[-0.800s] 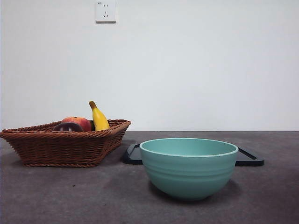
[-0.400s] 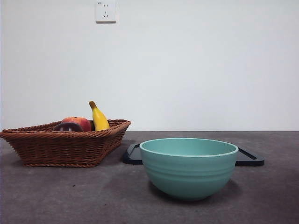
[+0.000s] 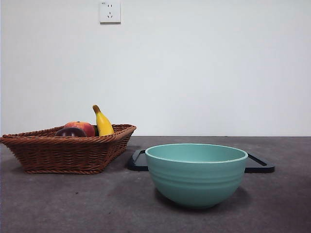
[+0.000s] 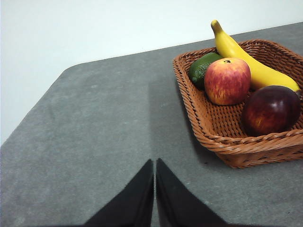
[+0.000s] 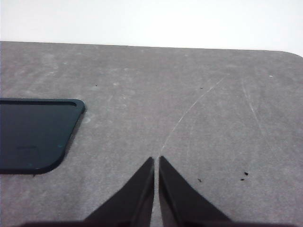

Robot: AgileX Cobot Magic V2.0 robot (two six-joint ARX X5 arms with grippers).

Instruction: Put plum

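Note:
The plum, dark maroon and glossy, lies in a brown wicker basket. The front view shows only its top above the basket rim, at the table's left. My left gripper is shut over bare grey table, well short of the basket and apart from the plum. My right gripper is shut too, hovering over bare table beside a black tray. Neither gripper appears in the front view.
With the plum in the basket are a red-orange peach-like fruit, a yellow banana and a green fruit. A teal bowl stands front and centre, the black tray behind it. A wall closes the back.

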